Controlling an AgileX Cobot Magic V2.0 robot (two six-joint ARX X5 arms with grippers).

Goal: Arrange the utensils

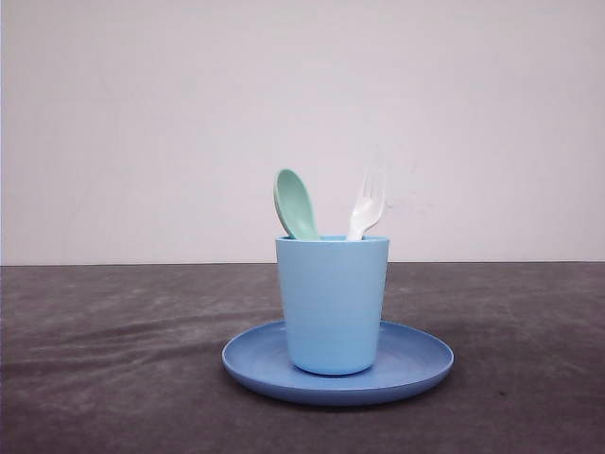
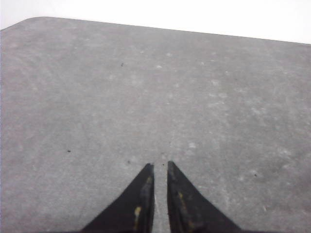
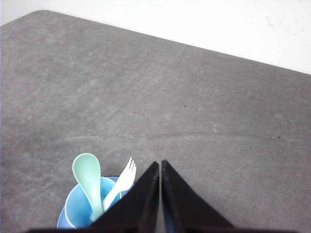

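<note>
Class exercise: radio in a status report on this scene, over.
Left gripper shut, empty. Right gripper shut, empty. Spoon and fork upright in cup on plate. Nothing obstructing.

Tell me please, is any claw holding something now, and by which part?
Nothing is held. The left claw and right claw are shut on nothing; spoon and fork stand in the cup.

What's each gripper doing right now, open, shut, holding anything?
Left gripper: shut, holding nothing, above bare table.
Right gripper: shut, holding nothing, high above the table, to the right of the cup.

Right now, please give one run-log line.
spoon, fork: in cup | cup: on plate | left gripper: shut | right gripper: shut
</note>
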